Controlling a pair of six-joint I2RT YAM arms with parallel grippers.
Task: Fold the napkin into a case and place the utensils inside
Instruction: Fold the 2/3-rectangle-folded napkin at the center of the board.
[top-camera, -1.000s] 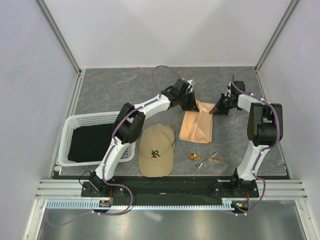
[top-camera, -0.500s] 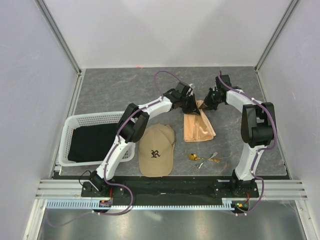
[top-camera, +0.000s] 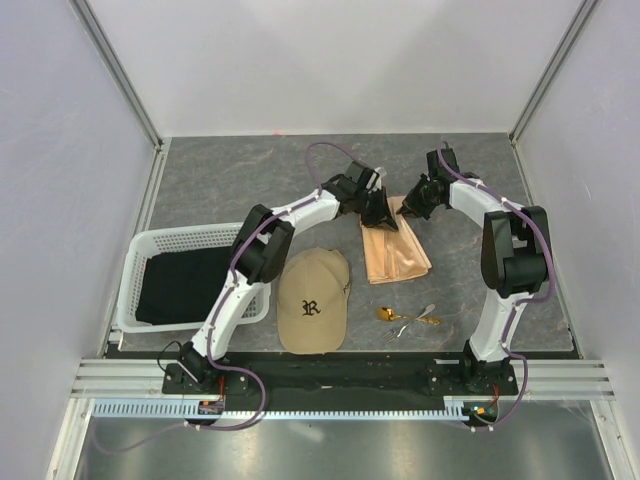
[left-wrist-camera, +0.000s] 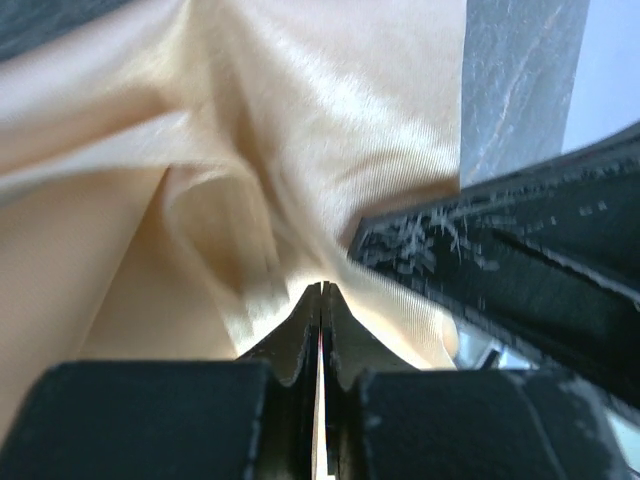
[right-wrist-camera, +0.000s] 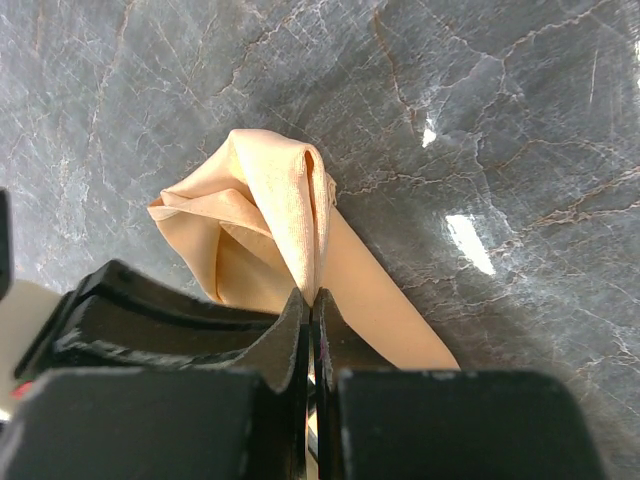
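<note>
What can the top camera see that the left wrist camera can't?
Only the top camera shows the tan cap, the white basket holding the black cloth, and the utensils lying on the table. Only the left wrist camera shows, right up close, the left claw shut tight on a shiny fold. Both show the napkin.

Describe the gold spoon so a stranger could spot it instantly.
Find the tan cap near the front edge of the table. Right of it lies a small cluster of utensils. The spoon is the gold one; the rest are silvery.
</note>
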